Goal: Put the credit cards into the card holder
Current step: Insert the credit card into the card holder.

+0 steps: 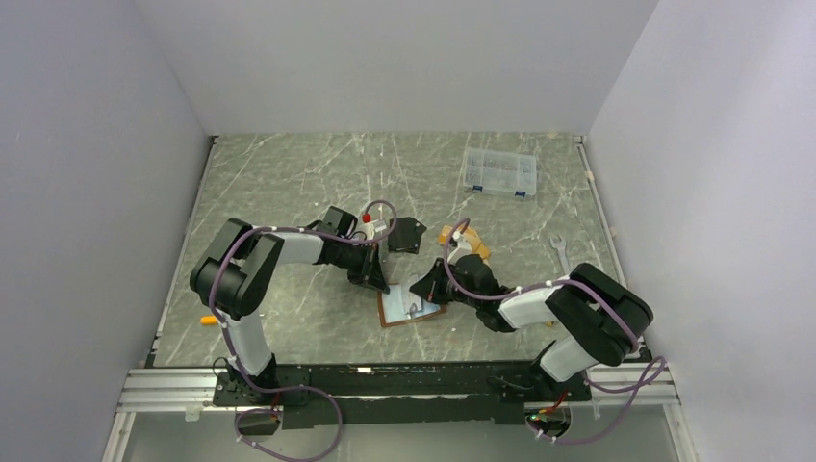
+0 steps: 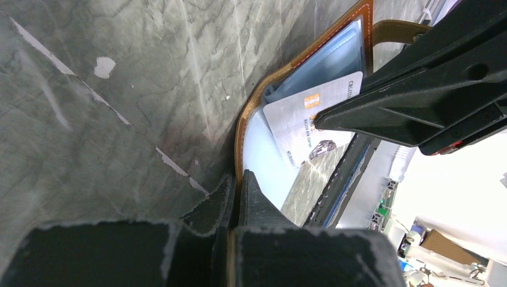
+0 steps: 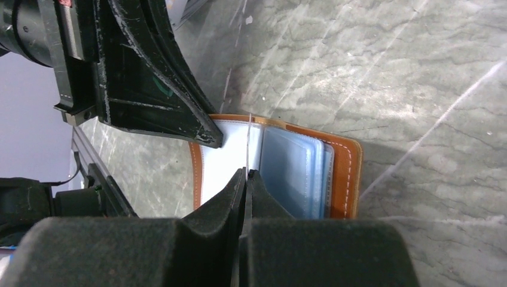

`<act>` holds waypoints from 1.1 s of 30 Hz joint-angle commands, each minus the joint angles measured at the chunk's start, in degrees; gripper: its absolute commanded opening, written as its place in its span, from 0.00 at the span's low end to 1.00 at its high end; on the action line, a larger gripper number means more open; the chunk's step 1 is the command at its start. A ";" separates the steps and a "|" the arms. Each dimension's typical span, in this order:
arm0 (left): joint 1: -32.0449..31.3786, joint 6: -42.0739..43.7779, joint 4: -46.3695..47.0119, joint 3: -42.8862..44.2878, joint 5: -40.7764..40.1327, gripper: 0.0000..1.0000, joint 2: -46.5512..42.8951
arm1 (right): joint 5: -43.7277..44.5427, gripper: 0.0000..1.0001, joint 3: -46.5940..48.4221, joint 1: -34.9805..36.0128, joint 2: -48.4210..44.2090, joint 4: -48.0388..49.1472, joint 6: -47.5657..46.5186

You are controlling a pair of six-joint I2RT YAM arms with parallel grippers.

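Missing the pocket mouth looks like the likeliest failure. The right gripper (image 3: 246, 177), fingers closed on the silver-grey card (image 2: 302, 119), holds it over the middle of the open card holder (image 3: 345, 173). I cannot tell whether the card's leading edge has entered a pocket or only rests on the plastic. If it rides over a sleeve lip, a push would probably bend the card or shove the holder along the table. Such a thin card could also pivot in the narrow pinch.

The left gripper (image 2: 239, 182), fingers shut, appears to pinch the holder's leather rim on the side away from the right gripper. If that hold slips, the cover may flap or the holder slide.

The holder's clear sleeves (image 3: 293, 170) look empty. Just beyond the holder, black cards (image 1: 409, 234) and orange-gold cards (image 1: 448, 234) lie loose. Well beyond it, a clear compartment box (image 1: 497, 171) holds bits too small to identify.
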 commanded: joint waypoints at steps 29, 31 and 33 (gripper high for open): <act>-2.02 0.22 -0.42 -0.02 -0.48 0.00 -2.96 | 1.73 0.00 -1.57 1.49 2.91 -7.18 -1.22; -2.12 0.26 -0.46 0.03 -0.52 0.00 -2.89 | 2.09 0.00 -1.75 2.10 3.35 -7.78 -1.26; -2.10 0.24 -0.59 0.16 -0.40 0.00 -2.76 | 2.56 0.00 -1.93 2.82 3.58 -8.40 -1.35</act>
